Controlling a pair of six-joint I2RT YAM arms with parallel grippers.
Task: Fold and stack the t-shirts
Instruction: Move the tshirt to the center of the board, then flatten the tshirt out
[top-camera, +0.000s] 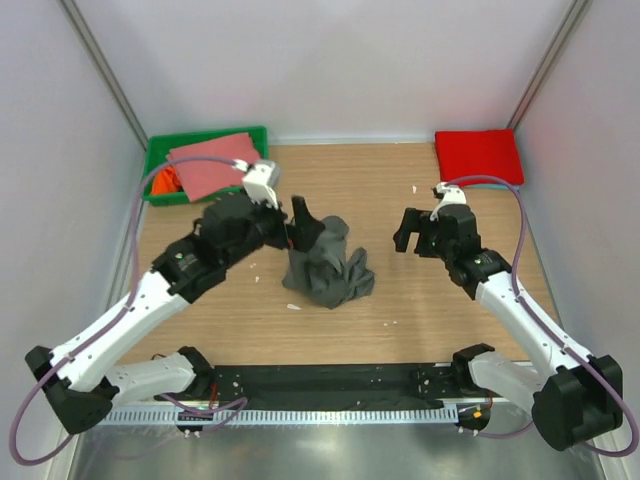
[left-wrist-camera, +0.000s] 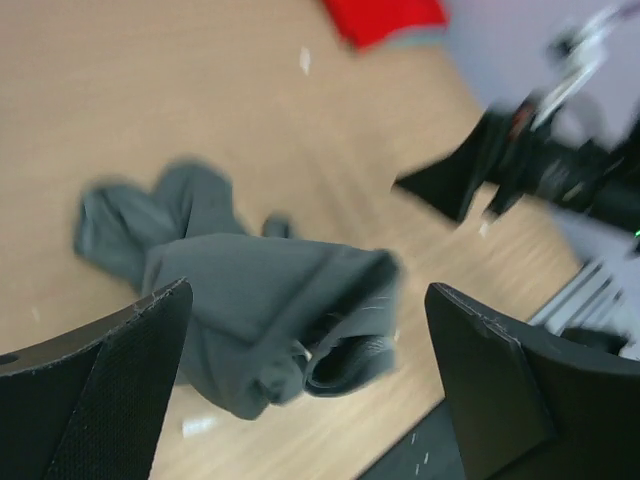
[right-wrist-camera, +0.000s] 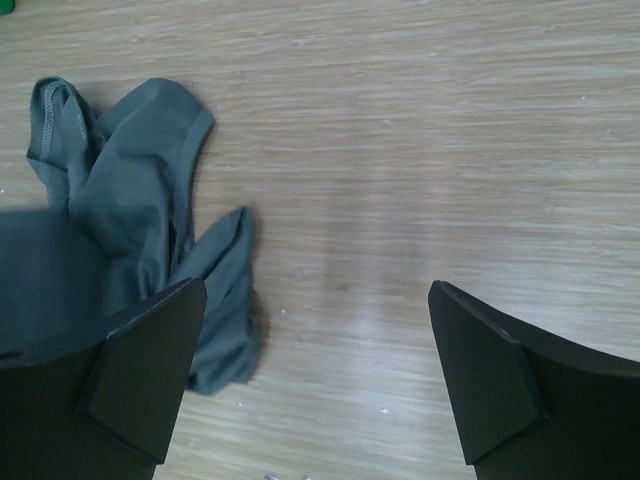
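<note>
From above: a green bin at the bench's far left holds a pink t-shirt and an orange t-shirt. A red t-shirt lies folded far right, and a grey t-shirt is crumpled mid-bench.

Left wrist: the left fingers are spread wide, gripping nothing.

Right wrist: the right fingers are wide apart and empty.

A crumpled dark grey t-shirt lies centrally; the red t-shirt sits folded far-right.
</note>
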